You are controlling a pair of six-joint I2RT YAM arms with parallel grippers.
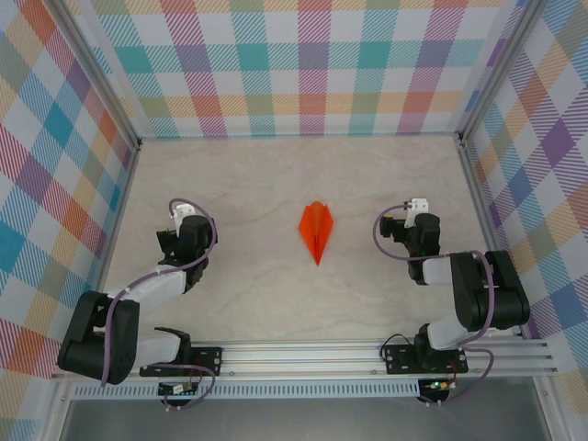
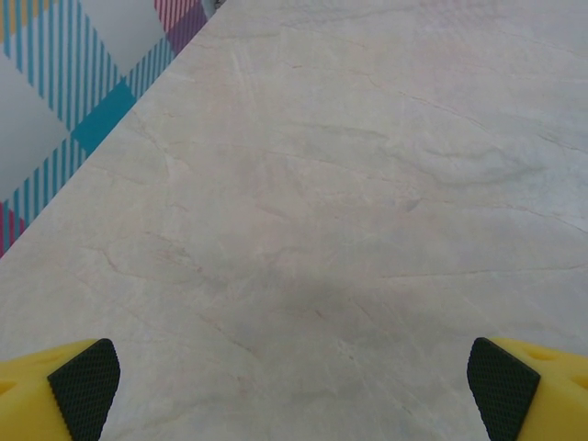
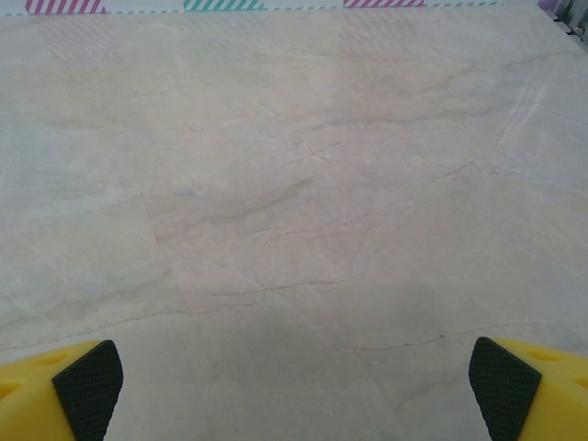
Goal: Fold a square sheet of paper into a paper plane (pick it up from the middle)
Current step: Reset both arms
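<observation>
The paper plane lies flat near the middle of the bench, between the 2 arms and well apart from both. Its sharp tip points toward the arm bases, and its centre crease shows as a darker line. The left jaws stand released, black pads wide apart over bare bench. The right jaws are likewise spread, pads at the frame corners, grasping nothing. The folding looks finished, so little of the task seems to remain. The dart is thin paper: very light, easily crushed or sprung open, and likely to slide on the smooth surface. A gentle pinch along the centre crease, about midway down the body, seems the safest hold, since the wings would bend.
</observation>
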